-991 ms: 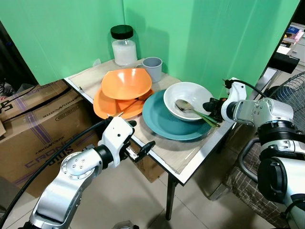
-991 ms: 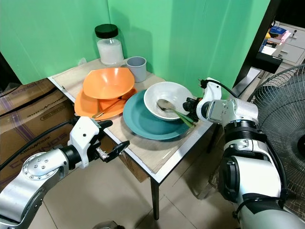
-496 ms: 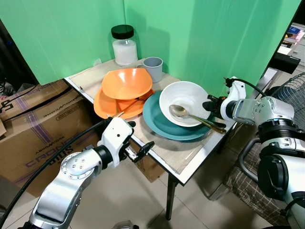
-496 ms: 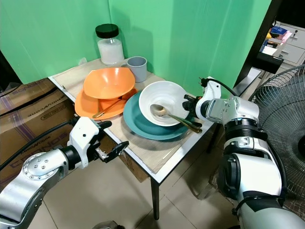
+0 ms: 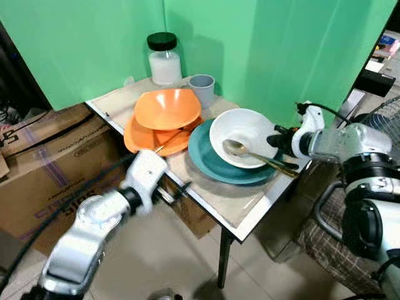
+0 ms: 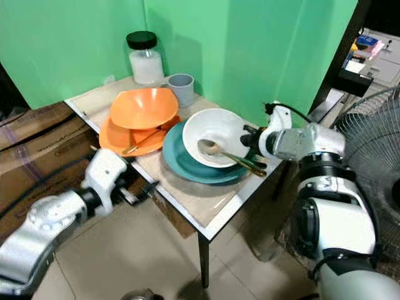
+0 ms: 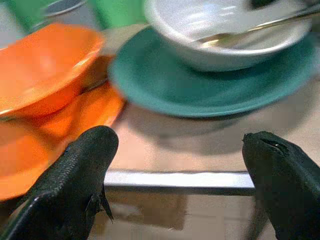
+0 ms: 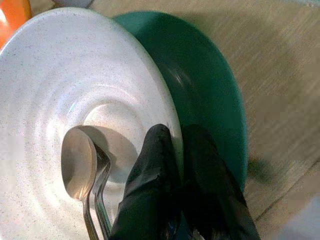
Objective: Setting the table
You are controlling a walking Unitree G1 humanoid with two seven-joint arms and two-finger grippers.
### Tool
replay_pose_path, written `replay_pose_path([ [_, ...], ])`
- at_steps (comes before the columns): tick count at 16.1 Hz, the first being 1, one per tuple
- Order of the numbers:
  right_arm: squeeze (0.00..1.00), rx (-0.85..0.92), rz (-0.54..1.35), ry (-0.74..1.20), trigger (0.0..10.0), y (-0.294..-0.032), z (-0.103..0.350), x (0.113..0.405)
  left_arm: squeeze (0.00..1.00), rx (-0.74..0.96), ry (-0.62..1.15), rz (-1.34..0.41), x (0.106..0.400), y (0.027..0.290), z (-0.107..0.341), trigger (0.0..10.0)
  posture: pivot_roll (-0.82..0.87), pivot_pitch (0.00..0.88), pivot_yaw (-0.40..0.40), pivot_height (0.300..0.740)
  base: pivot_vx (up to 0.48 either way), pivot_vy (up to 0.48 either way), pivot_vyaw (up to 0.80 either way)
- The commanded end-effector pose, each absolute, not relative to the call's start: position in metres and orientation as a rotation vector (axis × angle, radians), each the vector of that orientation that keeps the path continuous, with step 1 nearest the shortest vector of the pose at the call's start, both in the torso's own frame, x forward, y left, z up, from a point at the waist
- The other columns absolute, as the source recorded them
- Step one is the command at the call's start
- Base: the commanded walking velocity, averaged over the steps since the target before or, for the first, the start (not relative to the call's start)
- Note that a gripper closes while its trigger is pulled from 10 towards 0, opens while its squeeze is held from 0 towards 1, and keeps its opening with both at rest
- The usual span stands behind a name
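A white bowl [image 5: 247,128] sits on a teal plate [image 5: 209,159] at the table's right side. A gold-handled spoon [image 5: 236,147] lies in the bowl, its handle reaching out over the right rim. My right gripper [image 5: 279,139] is shut on that bowl's right rim, one finger inside and one outside [image 8: 177,165]. To the left, an orange bowl [image 5: 167,107] rests on an orange plate [image 5: 139,137] with a utensil [image 5: 169,142] on it. My left gripper [image 5: 172,190] is open and blurred at the table's front edge [image 7: 180,165].
A grey cup [image 5: 202,87] and a black-lidded jar [image 5: 164,59] stand at the back of the table [image 5: 234,209], against a green backdrop. Cardboard boxes [image 5: 44,156] sit on the floor to the left. A fan [image 5: 387,112] stands at the right.
The white bowl was shifted and tilted on the teal plate, and the spoon slid with it. My left arm has moved a little to the left along the table's front edge.
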State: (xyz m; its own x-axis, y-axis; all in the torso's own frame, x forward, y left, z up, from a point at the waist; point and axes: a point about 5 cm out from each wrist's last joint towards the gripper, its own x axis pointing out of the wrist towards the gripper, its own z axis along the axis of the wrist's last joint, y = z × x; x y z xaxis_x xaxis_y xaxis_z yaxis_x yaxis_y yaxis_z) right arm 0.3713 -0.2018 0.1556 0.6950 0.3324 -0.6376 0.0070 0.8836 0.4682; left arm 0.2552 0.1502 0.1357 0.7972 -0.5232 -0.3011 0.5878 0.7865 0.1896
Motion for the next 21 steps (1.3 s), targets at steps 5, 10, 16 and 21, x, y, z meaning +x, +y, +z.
replay_pose_path([
  [5,0.00,0.464,0.211,0.775,0.0,-0.223,0.187,0.365,1.00,0.216,0.277,-0.506,0.273,0.178,0.140,10.0,0.08,0.000,0.021,0.740,0.000,0.000,0.00],
  [10,0.00,0.450,0.166,0.736,0.0,-0.251,0.209,0.355,1.00,0.033,0.346,-0.624,0.309,0.169,0.139,10.0,0.05,0.000,0.026,0.740,0.000,0.000,0.00],
  [16,0.00,0.449,0.168,0.739,0.0,-0.249,0.206,0.348,0.00,-0.413,0.514,-0.694,0.340,0.149,0.128,10.0,0.03,0.000,0.048,0.740,0.000,0.000,0.00],
  [21,0.00,0.447,0.166,0.731,0.0,-0.247,0.205,0.346,0.00,-0.436,0.620,-0.667,0.350,0.138,0.112,10.0,0.02,0.000,0.058,0.740,0.000,0.000,0.00],
])
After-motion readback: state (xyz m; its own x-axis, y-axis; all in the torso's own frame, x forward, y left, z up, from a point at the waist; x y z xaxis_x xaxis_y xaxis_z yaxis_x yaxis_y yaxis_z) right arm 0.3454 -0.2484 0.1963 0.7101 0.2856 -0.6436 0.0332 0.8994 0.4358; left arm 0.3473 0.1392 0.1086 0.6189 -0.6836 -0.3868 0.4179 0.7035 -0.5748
